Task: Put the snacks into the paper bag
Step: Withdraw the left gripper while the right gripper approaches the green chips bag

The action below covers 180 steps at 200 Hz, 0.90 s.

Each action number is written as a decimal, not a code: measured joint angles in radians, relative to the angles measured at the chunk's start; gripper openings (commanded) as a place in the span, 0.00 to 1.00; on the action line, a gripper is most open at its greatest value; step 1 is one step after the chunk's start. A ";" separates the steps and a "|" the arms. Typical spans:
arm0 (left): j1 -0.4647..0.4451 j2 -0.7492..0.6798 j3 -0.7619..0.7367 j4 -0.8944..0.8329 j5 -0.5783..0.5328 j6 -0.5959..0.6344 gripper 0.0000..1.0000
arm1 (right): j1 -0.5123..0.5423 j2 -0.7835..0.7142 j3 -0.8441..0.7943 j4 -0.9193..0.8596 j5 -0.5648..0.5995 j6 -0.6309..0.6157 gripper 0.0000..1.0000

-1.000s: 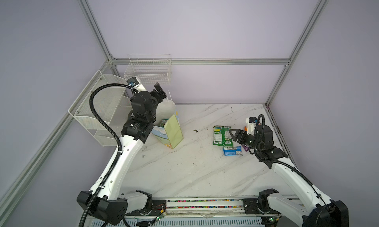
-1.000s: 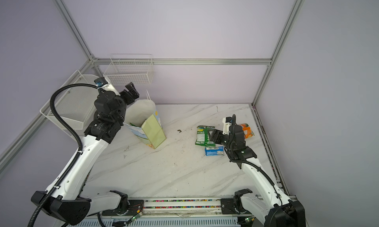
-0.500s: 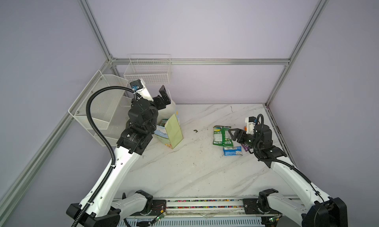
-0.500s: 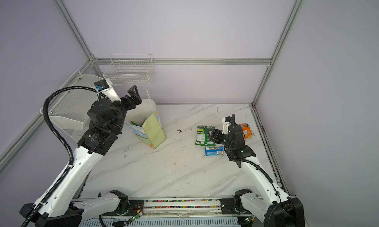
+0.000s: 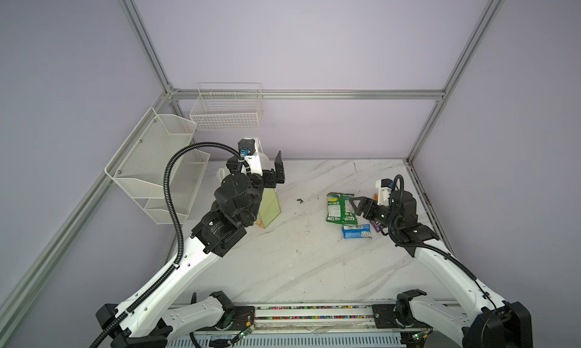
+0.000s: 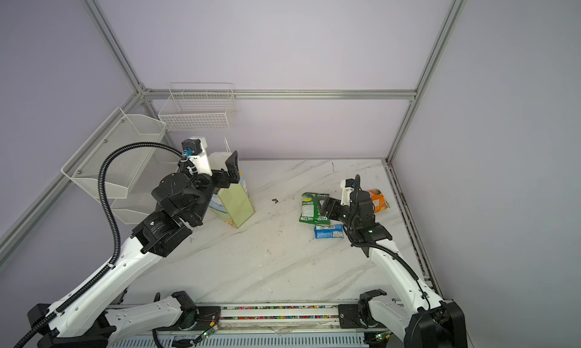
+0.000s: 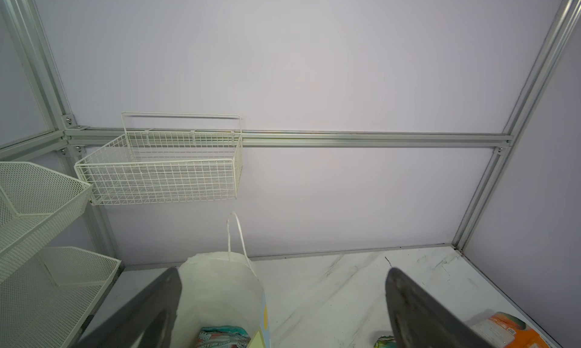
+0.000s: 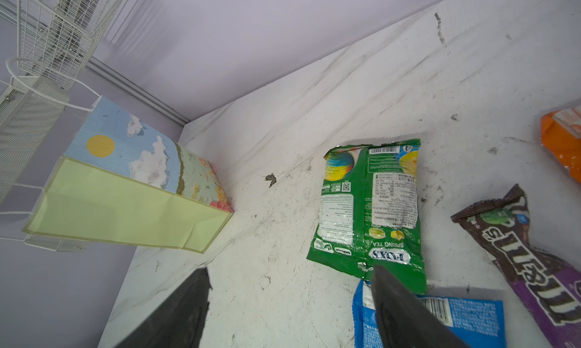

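Left gripper [image 7: 282,277]: jaws wide apart with nothing between them, poised above the open top of the paper bag [image 7: 220,286]. A teal packet [image 7: 224,337] lies inside.

Right gripper [image 8: 289,271]: jaws apart and empty, well above the table [image 8: 283,142]. One jaw overlaps the edges of the green packet [image 8: 367,205] and the blue packet [image 8: 465,318]; it is above them, not touching them.

The bag stands upright, well apart from those packets.

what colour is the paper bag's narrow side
Plain pale green; the paper bag shows it best in the right wrist view.
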 measured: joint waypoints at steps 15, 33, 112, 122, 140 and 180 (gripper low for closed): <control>-0.051 -0.011 -0.028 0.017 -0.009 0.029 1.00 | 0.000 0.004 0.000 0.001 0.000 0.003 0.83; -0.106 -0.018 -0.056 0.035 -0.014 0.054 1.00 | 0.000 0.008 0.000 0.002 0.000 0.005 0.83; -0.282 -0.006 -0.178 0.107 -0.017 0.103 1.00 | 0.000 0.040 0.000 0.018 0.000 0.018 0.84; -0.296 0.005 -0.190 0.109 -0.016 0.103 1.00 | 0.000 0.045 0.000 0.020 0.002 0.021 0.85; -0.321 0.023 -0.209 0.114 -0.017 0.099 1.00 | 0.000 0.052 -0.001 0.021 0.006 0.027 0.85; -0.354 0.034 -0.272 0.116 -0.017 0.058 1.00 | 0.000 0.067 -0.001 0.022 0.018 0.030 0.86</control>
